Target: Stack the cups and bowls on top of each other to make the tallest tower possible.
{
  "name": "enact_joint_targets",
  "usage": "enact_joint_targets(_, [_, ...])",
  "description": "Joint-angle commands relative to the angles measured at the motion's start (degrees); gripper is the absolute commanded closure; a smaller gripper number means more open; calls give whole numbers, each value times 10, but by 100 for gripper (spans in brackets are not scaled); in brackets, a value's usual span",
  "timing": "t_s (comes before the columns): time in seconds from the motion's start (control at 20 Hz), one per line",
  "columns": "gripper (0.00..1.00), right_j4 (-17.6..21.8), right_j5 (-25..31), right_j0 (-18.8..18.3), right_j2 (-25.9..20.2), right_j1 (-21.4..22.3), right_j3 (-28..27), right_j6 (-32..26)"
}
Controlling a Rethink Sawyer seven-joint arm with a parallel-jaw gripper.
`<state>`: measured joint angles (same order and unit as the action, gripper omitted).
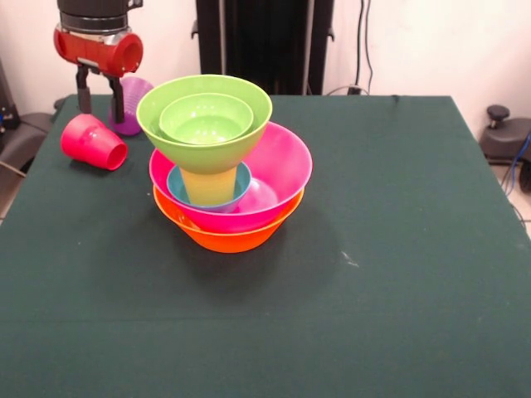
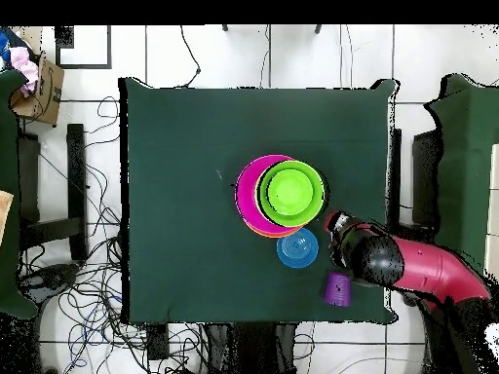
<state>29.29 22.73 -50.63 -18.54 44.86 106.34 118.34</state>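
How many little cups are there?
3. A yellow translucent plastic cup stands under the big green plastic bowl; a red plastic cup lies on its side on the table; a purple plastic cup sits behind the gripper. Bowls could hide more.

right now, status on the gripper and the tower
Gripper open, empty, beside the purple cup. Tower: orange bowl, pink bowl, blue bowl, yellow cup, two green bowls on top. Red cup on its side, unstacked, beside the gripper.
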Motion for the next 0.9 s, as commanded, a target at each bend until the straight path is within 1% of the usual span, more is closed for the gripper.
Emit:
enact_joint_targets(0.05, [0, 44, 0, -7, -17, -17, 10, -52])
enact_joint_targets(0.55, [0, 55, 2, -13, -16, -22, 3, -58])
enact_joint_targets(0.9, [0, 66, -18, -6, -7, -46, -2, -42])
